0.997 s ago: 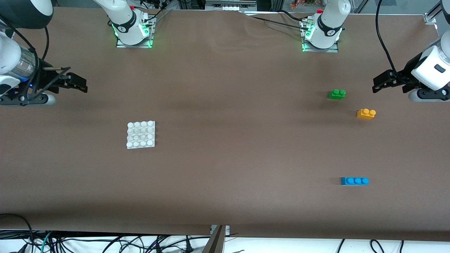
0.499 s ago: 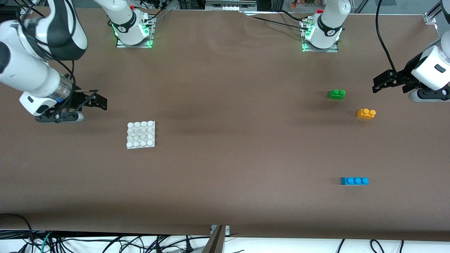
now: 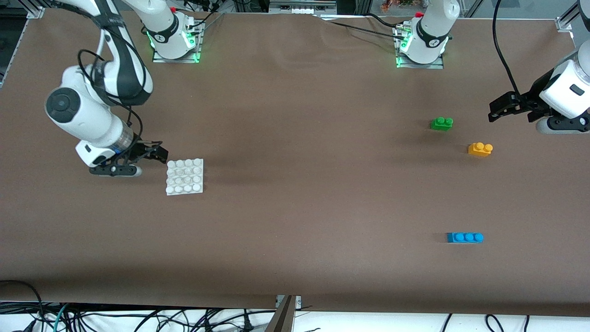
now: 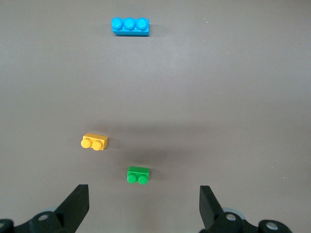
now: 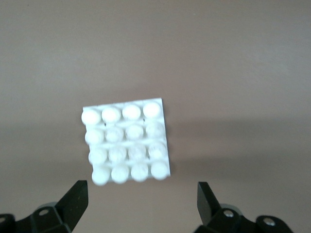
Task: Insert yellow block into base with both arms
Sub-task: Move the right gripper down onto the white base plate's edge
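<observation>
The yellow block (image 3: 480, 149) lies on the brown table toward the left arm's end, and the left wrist view shows it too (image 4: 95, 141). The white studded base (image 3: 185, 176) lies flat toward the right arm's end. In the right wrist view the base (image 5: 126, 143) fills the middle. My right gripper (image 3: 158, 153) hangs open over the table just beside the base's edge, with nothing between its fingers (image 5: 142, 190). My left gripper (image 3: 497, 109) waits open and empty above the table's end, a short way from the yellow block (image 4: 143, 194).
A green two-stud brick (image 3: 441, 123) sits beside the yellow block, farther from the front camera. A blue three-stud brick (image 3: 464, 237) lies nearer to the front camera. Both arm bases (image 3: 174, 44) stand along the table's back edge.
My right arm has swung in from the table's end, bringing its open gripper up beside the base. The left arm and all bricks have stayed put.
</observation>
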